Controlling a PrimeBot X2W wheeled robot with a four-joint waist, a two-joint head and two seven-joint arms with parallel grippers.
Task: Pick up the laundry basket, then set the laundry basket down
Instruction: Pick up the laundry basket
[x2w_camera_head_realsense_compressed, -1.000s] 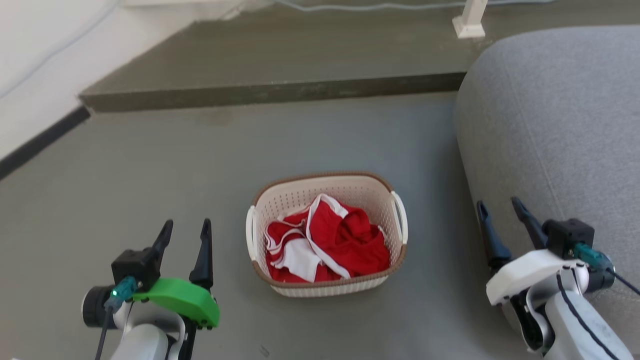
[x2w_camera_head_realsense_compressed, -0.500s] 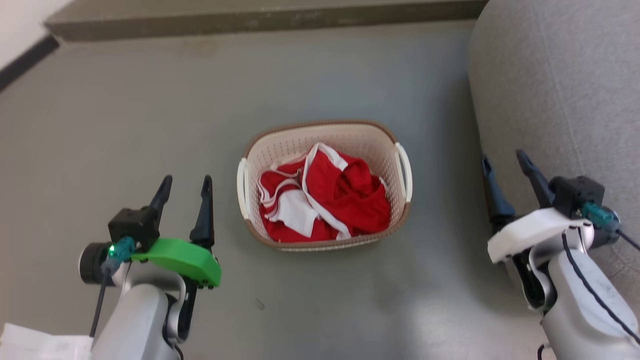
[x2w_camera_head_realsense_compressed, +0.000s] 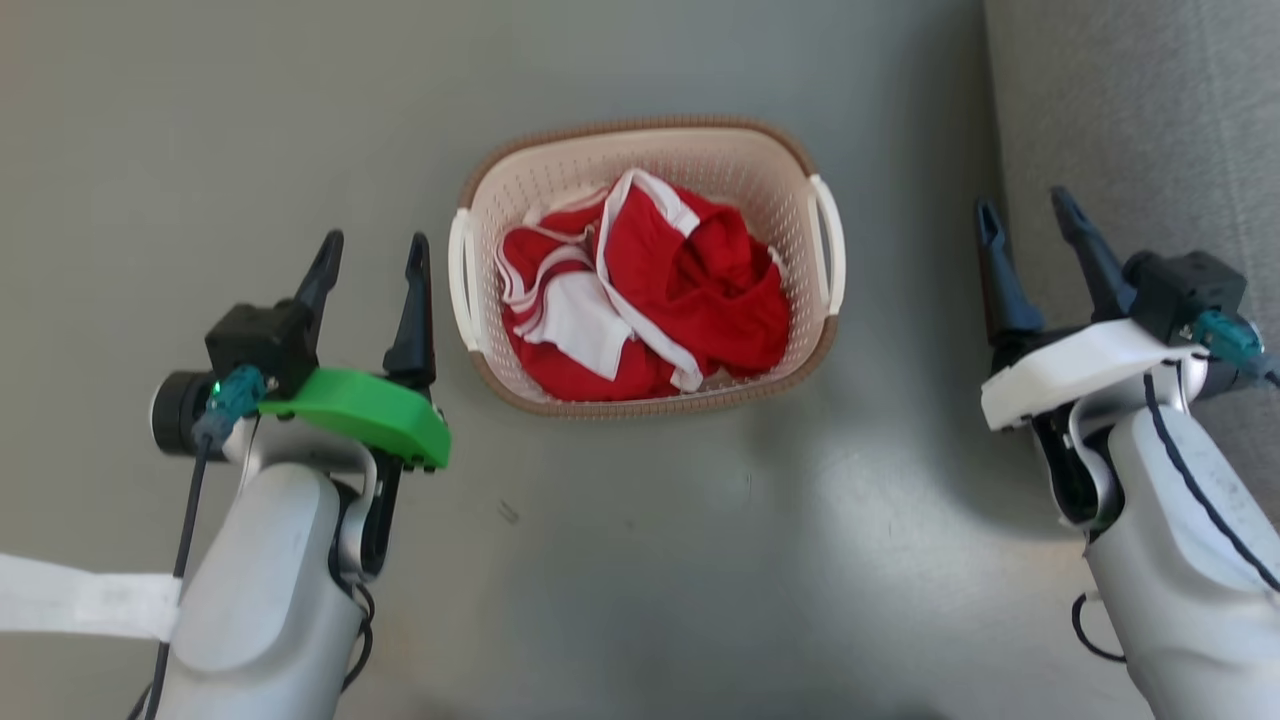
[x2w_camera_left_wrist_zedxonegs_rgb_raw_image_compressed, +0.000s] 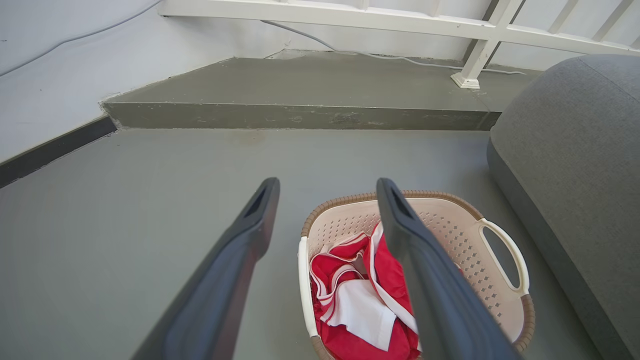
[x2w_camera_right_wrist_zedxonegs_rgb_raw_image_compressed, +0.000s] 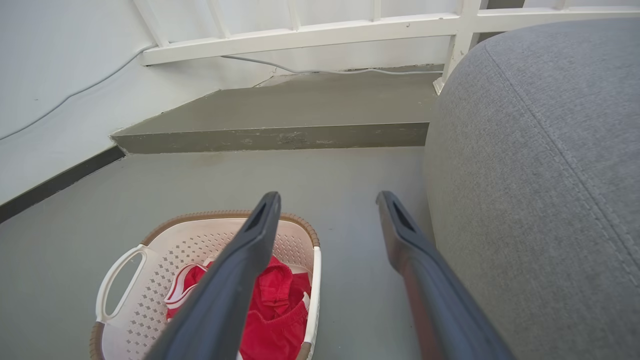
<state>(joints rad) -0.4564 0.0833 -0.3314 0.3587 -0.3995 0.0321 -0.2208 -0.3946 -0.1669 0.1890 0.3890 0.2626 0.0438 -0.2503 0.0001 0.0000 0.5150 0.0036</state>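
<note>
While both arms hang over the grey floor (x2w_camera_head_realsense_compressed: 640, 560), the left gripper (x2w_camera_head_realsense_compressed: 376, 238) has its fingers apart and empty, just beside the left handle (x2w_camera_head_realsense_compressed: 458, 285) of the laundry basket (x2w_camera_head_realsense_compressed: 700, 160). Right gripper (x2w_camera_head_realsense_compressed: 1024, 200): fingers likewise spread, empty, near the right handle (x2w_camera_head_realsense_compressed: 836, 250), against a grey cushion (x2w_camera_head_realsense_compressed: 1130, 120). The basket stands on the floor between them (red-and-white clothes (x2w_camera_head_realsense_compressed: 690, 290) inside). Beyond it: a raised step (x2w_camera_left_wrist_zedxonegs_rgb_raw_image_compressed: 300, 115).

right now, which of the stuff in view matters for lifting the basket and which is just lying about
For the job: laundry basket, left claw, right claw, both open.

Just lying about: red and white clothes in the basket, grey cushioned seat, raised step, white railing.
</note>
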